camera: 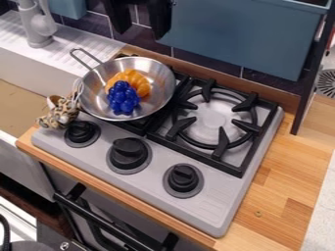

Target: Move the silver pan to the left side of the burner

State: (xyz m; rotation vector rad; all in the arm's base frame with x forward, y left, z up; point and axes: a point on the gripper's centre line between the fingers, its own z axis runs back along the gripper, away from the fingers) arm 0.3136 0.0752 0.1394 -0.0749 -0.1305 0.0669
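The pincer [140,33] hangs at the top edge of the view, its fingers spread apart with nothing between them. Just below it, a little to its left in the view, the silver pan [159,76] sits over the left part of the stove, so the move looks largely done, or at most in need of a small nudge. The pan should be stiff and fairly light, its smooth metal apt to slip and swing if pinched off-centre. The best hold is probably the wire handle [93,57], down and left of the pincer, or else the near rim; a tilt could roll the load about. The pan is round and shiny, with flared walls and a handle pointing to the upper left.

Inside, below the pincer, lie a lumpy orange toy [137,81] and a bunch of blue toy grapes [123,98], which overlaps it. Farther down and left of the pincer, a spotted toy [59,112] is beside the pan's outer wall. Down and right of the pincer is the right burner [216,120], and farther below are three black knobs [128,153]. The wooden tabletop [281,186] runs along the stove, well to the pincer's lower right
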